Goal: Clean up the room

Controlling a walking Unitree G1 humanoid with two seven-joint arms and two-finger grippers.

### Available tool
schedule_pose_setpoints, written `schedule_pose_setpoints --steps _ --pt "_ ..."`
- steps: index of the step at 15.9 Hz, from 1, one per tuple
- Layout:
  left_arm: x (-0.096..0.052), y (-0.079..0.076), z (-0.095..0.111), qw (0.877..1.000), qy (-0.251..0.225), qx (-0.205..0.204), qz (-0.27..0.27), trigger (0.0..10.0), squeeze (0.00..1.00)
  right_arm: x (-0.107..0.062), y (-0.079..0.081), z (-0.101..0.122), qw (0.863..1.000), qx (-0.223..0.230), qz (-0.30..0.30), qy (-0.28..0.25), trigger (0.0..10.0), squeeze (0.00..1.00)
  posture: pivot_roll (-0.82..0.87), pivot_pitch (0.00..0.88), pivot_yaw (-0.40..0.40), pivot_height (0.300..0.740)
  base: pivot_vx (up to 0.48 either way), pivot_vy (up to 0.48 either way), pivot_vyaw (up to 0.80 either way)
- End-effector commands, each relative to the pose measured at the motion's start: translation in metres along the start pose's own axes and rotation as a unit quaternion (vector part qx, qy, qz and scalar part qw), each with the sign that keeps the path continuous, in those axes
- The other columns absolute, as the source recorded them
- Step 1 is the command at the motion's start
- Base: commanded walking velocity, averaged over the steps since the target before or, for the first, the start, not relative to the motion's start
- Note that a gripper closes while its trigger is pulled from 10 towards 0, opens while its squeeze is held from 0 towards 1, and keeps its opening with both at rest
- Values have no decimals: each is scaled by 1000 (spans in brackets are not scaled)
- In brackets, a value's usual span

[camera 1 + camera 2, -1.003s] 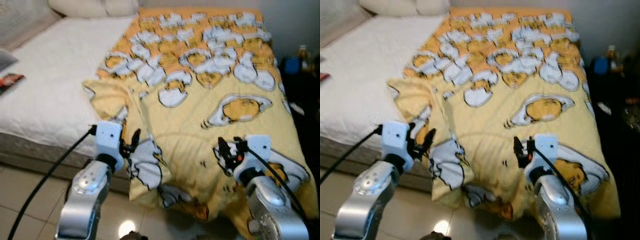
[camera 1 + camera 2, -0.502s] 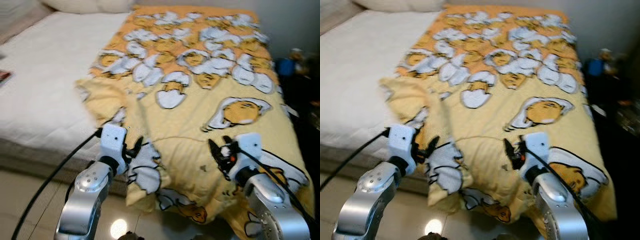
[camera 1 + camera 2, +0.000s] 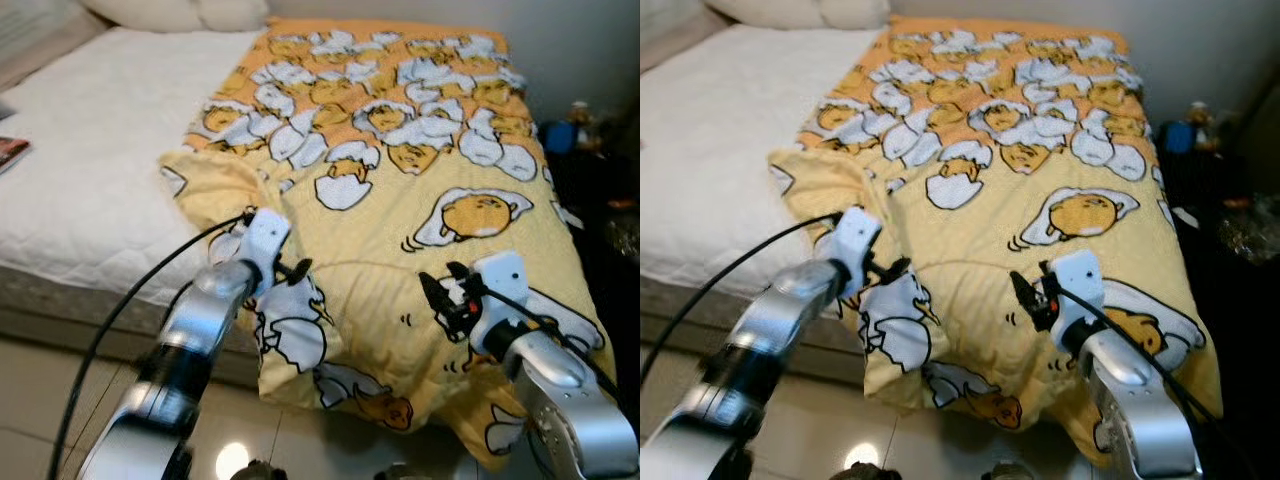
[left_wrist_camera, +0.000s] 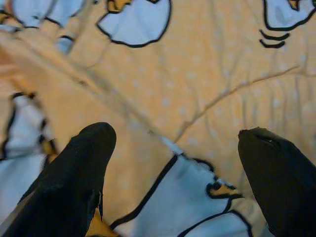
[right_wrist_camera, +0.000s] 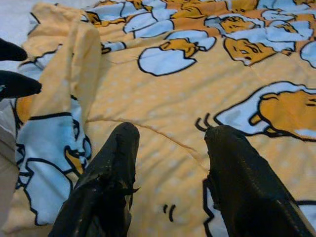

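straightening the yellow blanket [image 3: 400, 200] that covers the right half of the bed [image 3: 90, 180], we hover both hands, left hand [image 3: 290, 272] and right hand [image 3: 437, 296], fingers spread and empty; pinching the bunched fold [image 3: 290, 330] squarely should serve best.

The 2 eye views are looking down over the bed's blanket [image 3: 420, 170]; both wrist cameras are sitting close above it.

Two black fingers [image 4: 74, 182] of the left gripper [image 4: 175, 173], spread wide apart, right over the yellow blanket [image 4: 197, 74] with white egg pictures and a crease.
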State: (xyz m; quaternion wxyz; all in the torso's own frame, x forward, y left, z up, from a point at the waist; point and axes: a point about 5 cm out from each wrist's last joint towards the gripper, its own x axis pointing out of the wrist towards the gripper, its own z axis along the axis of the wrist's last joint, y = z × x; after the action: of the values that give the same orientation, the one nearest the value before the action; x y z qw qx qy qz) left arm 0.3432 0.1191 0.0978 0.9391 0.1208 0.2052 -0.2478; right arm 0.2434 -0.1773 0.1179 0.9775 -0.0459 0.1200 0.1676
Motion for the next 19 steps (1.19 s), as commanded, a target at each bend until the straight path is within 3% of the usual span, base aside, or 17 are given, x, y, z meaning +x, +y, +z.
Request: schedule_pose_setpoints --steps 1,5,9,10,11,17,18,19 --pt "6 2 -1 1000 5 -12 -3 10000 1000 0 -1 6 1000 3 6 -7 10000 0 -169 123 60 740 0 0 0" --pt "21 4 2 1000 22 -17 7 10000 1000 -2 5 11 1000 5 16 -8 10000 0 -190 202 78 740 0 0 0" --pt "30 3 3 998 43 17 39 10000 1000 -3 9 16 1000 14 11 -5 10000 0 -203 315 99 740 0 0 0" --pt "31 2 3 998 44 18 42 10000 890 -5 12 21 1000 16 12 -8 10000 0 -215 367 111 740 0 0 0" --pt "31 2 1 997 52 17 49 10000 0 -8 15 25 1000 22 8 -13 10000 0 -219 396 119 740 0 0 0" --pt "25 22 -4 990 72 19 116 10000 0 -24 22 32 999 38 -14 -13 10000 0 -223 440 146 740 0 0 0" --pt "25 23 -2 990 66 15 122 1059 0 -25 21 32 999 42 -21 -12 10000 0 -217 433 145 740 0 0 0" --pt "25 24 -1 990 63 14 122 0 0 -25 21 33 999 43 -22 -12 10000 0 -216 432 145 740 0 0 0"
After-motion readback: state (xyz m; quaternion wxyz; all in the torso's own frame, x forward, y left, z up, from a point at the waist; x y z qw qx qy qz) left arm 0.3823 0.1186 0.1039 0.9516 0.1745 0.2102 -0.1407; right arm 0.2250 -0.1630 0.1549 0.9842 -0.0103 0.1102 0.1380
